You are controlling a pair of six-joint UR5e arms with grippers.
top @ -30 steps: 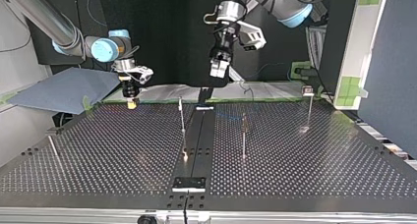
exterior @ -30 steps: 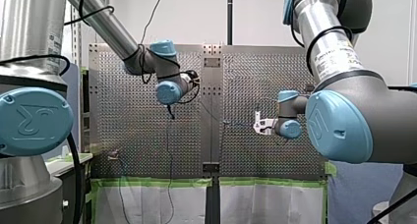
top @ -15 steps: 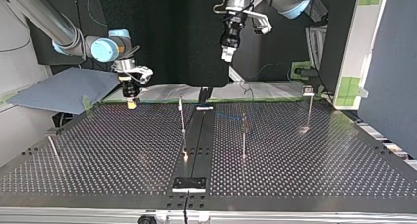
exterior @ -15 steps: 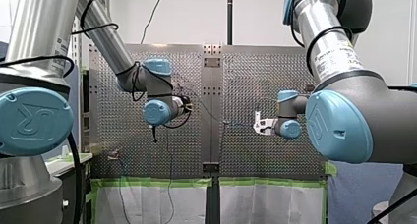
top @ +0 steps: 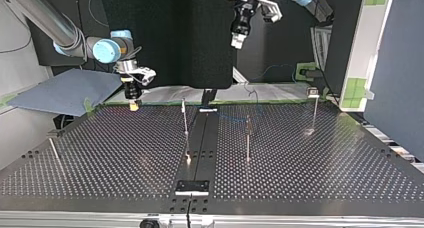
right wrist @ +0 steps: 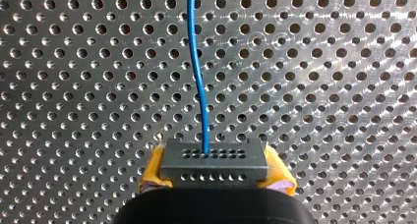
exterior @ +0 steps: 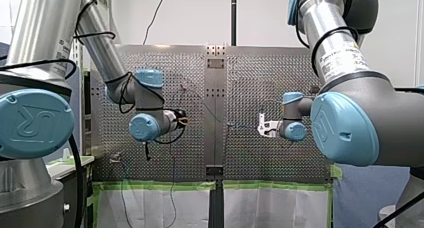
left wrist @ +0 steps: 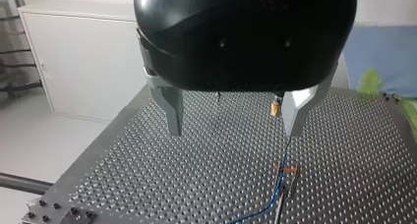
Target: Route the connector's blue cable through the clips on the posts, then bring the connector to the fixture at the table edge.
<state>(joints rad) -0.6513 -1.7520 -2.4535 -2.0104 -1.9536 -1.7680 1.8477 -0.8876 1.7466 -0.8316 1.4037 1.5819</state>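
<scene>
My right gripper is clamped on the connector, with a yellow pad pressed to each short flank. The blue cable leaves one of the face holes and runs ahead over the table in a gentle bow. In the top view this gripper sits low at the table's far edge, at the view's left.

My left gripper hangs high, its metal fingers spread wide with nothing between them. Below and ahead of it the cable passes a reddish clip on a post; I cannot tell whether it is seated there.

The connector looks small, light and rigid, so the flank hold suits it: a firm pinch should not crush it, and the face and the cable's exit are left free. The cable looks thin, light and pliant with a little spring. I expect it to sag, follow wherever it is led, and slip easily between smooth metal.

For the left gripper, the best hold is probably on the cable just beside a post, loose enough to let it slide without kinking. The weak spot is likely where the wire enters the connector, so any pull should run along its length, not sideways.

What I take for a bracket joining the table halves, a dark plate at the top view's near edge, lies well apart from the connector
</scene>
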